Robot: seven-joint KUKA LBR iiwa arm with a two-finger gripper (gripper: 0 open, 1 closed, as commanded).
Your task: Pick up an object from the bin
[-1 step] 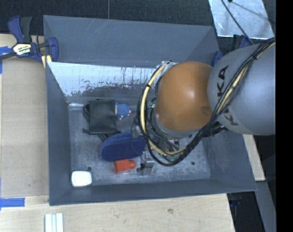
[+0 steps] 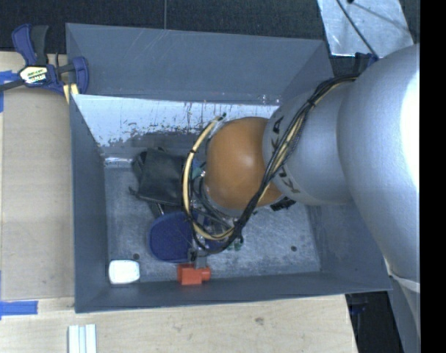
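The gripper [image 2: 197, 251] reaches down under the arm's wrist at the bin's front middle. Its lower end is right above a small orange-red block [image 2: 194, 275] that lies by the front wall, and whether it touches the block is hidden. A dark blue round flat thing [image 2: 168, 238] lies just left of the gripper, partly covered by it. Behind that, a black crumpled soft thing [image 2: 159, 176] lies toward the back left of the floor.
A small white rounded block [image 2: 124, 271] lies in the front left corner. The arm with its orange cover and cables hangs over the middle and right of the bin, hiding the floor beneath. Bare floor shows at the front right.
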